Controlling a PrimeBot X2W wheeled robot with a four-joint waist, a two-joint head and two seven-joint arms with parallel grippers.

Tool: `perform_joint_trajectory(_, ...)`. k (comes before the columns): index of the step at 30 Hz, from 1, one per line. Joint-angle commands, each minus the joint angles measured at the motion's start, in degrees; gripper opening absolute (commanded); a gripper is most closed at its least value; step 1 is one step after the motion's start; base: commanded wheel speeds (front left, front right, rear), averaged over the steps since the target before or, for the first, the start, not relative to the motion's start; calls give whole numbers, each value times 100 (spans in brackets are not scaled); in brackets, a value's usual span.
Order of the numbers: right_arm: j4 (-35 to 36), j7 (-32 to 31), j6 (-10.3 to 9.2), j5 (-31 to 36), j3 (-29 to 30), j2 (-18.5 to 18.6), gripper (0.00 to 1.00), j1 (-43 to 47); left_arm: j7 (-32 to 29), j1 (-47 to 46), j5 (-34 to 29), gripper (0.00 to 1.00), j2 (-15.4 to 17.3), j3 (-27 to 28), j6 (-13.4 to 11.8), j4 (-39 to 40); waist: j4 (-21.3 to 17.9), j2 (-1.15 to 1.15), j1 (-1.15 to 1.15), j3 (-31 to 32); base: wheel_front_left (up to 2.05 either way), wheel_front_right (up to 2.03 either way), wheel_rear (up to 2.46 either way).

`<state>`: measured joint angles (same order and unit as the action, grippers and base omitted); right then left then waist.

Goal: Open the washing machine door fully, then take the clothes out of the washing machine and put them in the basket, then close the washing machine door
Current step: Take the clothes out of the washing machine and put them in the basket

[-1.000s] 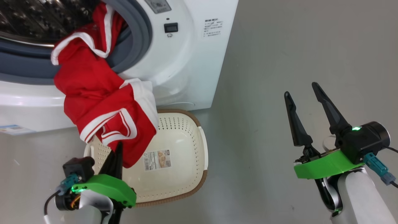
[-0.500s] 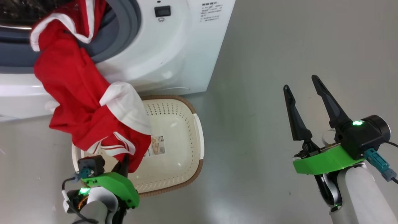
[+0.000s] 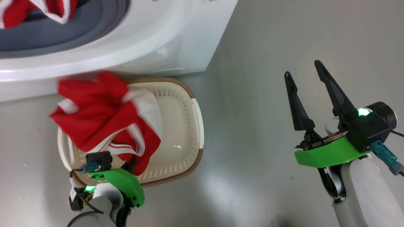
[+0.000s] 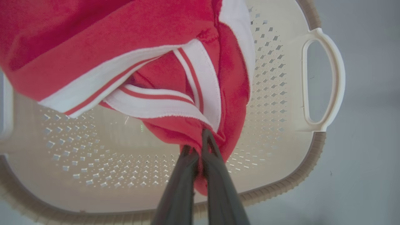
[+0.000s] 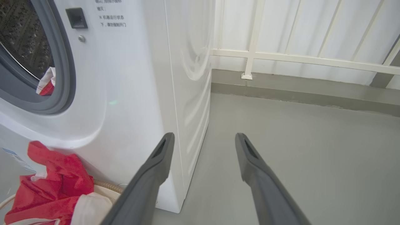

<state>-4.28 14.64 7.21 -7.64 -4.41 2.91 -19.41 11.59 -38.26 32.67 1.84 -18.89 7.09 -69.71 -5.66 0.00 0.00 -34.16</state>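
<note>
My left gripper (image 3: 132, 162) is shut on a fold of the red clothes (image 3: 101, 116) with white trim. In the left wrist view its fingertips (image 4: 196, 140) pinch the clothes (image 4: 125, 37) just above the cream basket (image 4: 275, 93). The bundle drapes over the left half of the basket (image 3: 192, 151), which sits on the floor against the white washing machine (image 3: 164, 41). More red cloth (image 3: 19, 9) lies in the grey ring of the machine's mouth. My right gripper (image 3: 302, 68) hovers open and empty over the floor to the right. The washing machine door is out of view.
Grey floor (image 3: 268, 37) stretches right of the machine. The right wrist view shows the machine's side (image 5: 187, 78), a white railing (image 5: 281, 56) along the back wall, and open floor (image 5: 297, 140) between them.
The head camera has tilted down. The hanging clothes have slipped off the machine's mouth and dropped onto the basket, my left gripper lowering with them. The right gripper has lowered a little.
</note>
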Motion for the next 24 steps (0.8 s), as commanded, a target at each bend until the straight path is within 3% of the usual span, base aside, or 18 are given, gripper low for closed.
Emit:
perform_joint_trajectory(1, 159, 36, 28, -51, -133, -3, 100, -29, 14, 8, 69, 0, 105, 62, 25, -11, -44, 0, 0, -181, 0, 0, 0)
perform_joint_trajectory(17, 199, 36, 28, -85, -154, -3, 100, -174, 280, -491, 275, 0, 129, -127, -93, -295, -46, 0, 0, -500, 0, 0, 0)
perform_joint_trajectory(18, 194, 36, 28, -91, -159, -3, 100, -177, 289, -511, 267, 42, 139, -133, -103, -304, -48, 0, 0, -498, 0, 0, 0)
perform_joint_trajectory(19, 188, 36, 28, -96, -162, -3, 100, -178, 296, -531, 263, 95, 150, -134, -109, -311, -47, 0, 0, -496, 0, 0, 0)
perform_joint_trajectory(20, 181, 36, 28, -102, -160, -3, 100, -180, 304, -548, 259, 100, 163, -133, -126, -318, -46, 0, 0, -491, 0, 0, 0)
perform_joint_trajectory(24, 132, 36, 28, -110, -132, -3, 100, -189, 327, -585, 261, 100, 206, -109, -138, -326, -24, 0, 0, -433, 0, 0, 0)
